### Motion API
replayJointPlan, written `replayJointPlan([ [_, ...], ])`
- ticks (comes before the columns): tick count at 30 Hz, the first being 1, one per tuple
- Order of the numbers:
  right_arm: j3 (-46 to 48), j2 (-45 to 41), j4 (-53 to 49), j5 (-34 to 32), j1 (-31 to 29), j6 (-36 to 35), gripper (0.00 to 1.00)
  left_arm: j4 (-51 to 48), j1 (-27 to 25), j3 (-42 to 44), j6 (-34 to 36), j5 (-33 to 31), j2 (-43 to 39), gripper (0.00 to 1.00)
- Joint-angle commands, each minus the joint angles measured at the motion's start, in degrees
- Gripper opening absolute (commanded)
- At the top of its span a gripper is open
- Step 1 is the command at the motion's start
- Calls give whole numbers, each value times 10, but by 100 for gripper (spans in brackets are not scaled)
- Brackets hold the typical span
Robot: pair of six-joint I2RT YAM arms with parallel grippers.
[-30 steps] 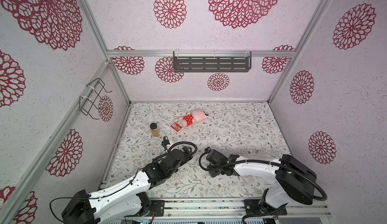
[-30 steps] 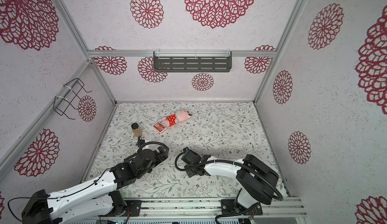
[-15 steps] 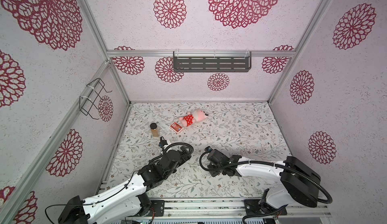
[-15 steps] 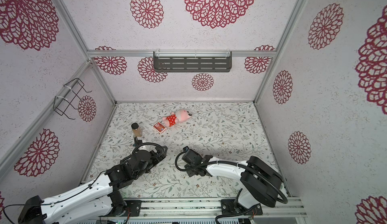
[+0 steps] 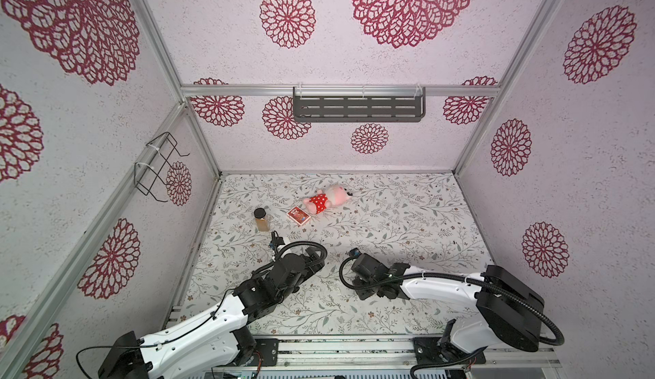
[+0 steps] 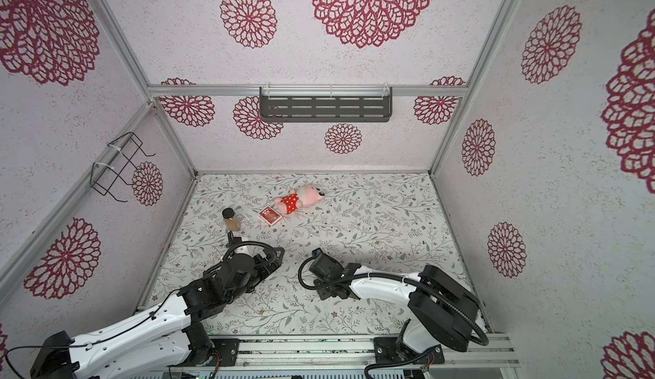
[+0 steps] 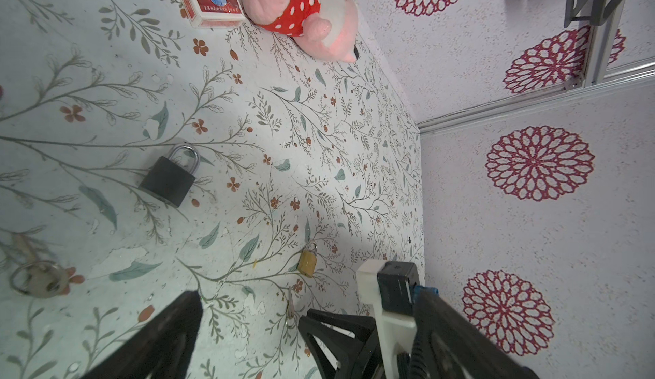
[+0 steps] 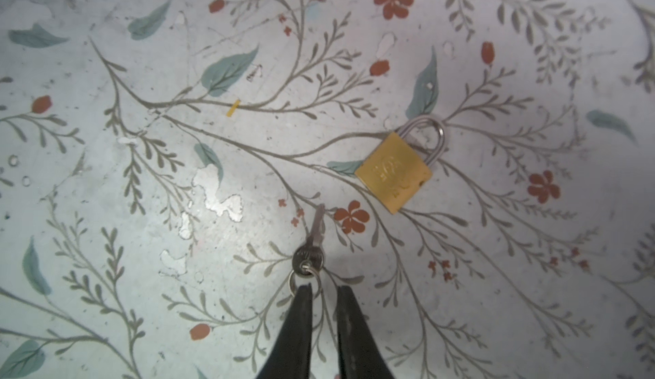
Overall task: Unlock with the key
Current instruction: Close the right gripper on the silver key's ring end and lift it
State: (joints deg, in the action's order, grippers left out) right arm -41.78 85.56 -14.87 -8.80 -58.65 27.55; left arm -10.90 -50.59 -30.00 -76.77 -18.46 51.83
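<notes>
In the right wrist view a small silver key [image 8: 313, 244] lies flat on the floral tabletop, its ring [image 8: 292, 285] under the tip of one of my right fingers [image 8: 299, 324]. My right gripper [image 8: 324, 290] is open by a narrow gap and grips nothing. A brass padlock [image 8: 393, 171] lies shut just beyond the key. The left wrist view shows the same brass padlock [image 7: 307, 262] and key [image 7: 290, 306], plus a black padlock [image 7: 168, 180]. My left gripper [image 7: 308, 294] is wide open and empty; in both top views it [image 5: 315, 256] [image 6: 276, 256] hovers left of the right wrist [image 5: 368, 271].
Another key on a ring [image 7: 35, 278] lies apart from the black padlock. A pink plush toy [image 5: 328, 198], a red card box [image 5: 298, 215] and a small jar [image 5: 261, 219] sit further back. A grey shelf [image 5: 358, 108] and a wire rack [image 5: 159, 168] hang on the walls.
My right jaws, shut a moment ago, have parted a little over the key ring. The left arm has drawn back slightly towards the front left.
</notes>
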Motion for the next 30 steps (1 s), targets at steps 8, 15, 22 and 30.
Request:
replayJointPlan([
  [8, -26, 20, -17, -10, -6, 67, 34, -7, 13, -2, 19, 6, 14, 97],
  [15, -36, 36, -18, -10, -11, 97, 35, -22, 20, -5, 28, 11, 18, 97],
  [22, -52, 57, -45, -22, -18, 107, 32, -26, 26, -4, 30, 17, 17, 97],
  [30, -68, 76, -50, -28, -26, 113, 26, -24, 29, -1, 28, 21, 16, 97],
])
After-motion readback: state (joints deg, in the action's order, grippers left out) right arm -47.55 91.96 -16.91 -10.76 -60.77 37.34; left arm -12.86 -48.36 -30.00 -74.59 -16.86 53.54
